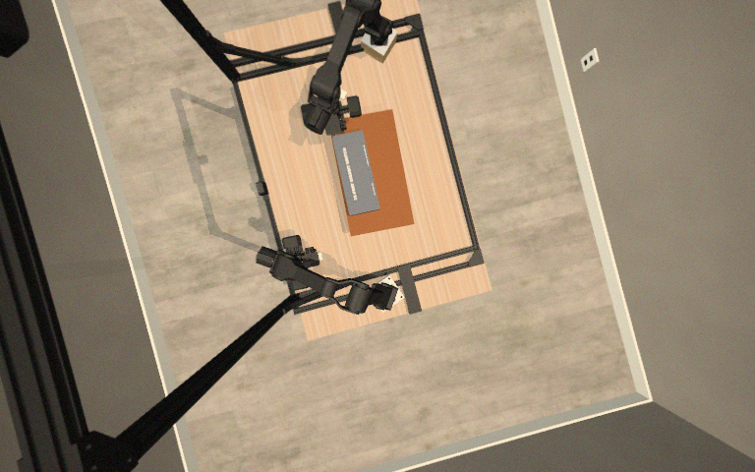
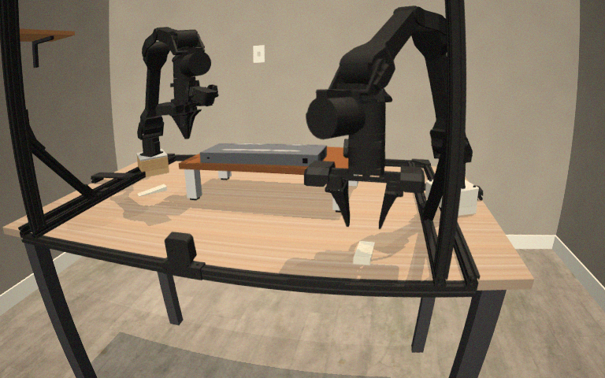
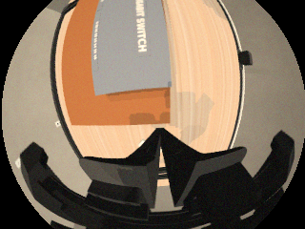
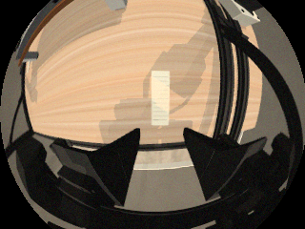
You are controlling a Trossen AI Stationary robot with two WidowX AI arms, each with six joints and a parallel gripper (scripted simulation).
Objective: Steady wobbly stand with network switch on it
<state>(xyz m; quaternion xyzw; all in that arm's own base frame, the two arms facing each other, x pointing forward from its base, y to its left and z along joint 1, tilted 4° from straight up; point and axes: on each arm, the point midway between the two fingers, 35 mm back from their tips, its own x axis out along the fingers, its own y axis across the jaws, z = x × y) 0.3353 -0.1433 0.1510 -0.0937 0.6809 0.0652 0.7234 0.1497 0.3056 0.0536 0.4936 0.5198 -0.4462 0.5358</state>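
- Your left gripper (image 1: 337, 128) (image 2: 186, 137) (image 3: 159, 131) is fully closed on nothing, above the table near one end of the stand (image 1: 392, 166) (image 2: 336, 156) (image 3: 81, 86) (image 4: 41, 24).
- Your right gripper (image 1: 312, 254) (image 2: 364, 226) (image 4: 162, 132) is about half open and empty, raised above the table.
- The switch (image 1: 356, 172) (image 2: 263, 156) (image 3: 133, 57) lies flat on the stand, along one long edge.
- One wedge (image 2: 363, 252) (image 4: 160, 97) lies on the table near your right gripper, apart from the stand.
- Another wedge (image 1: 343, 94) (image 2: 152, 190) lies beyond the stand's left-arm end.
- You can't tell whether every foot touches down.
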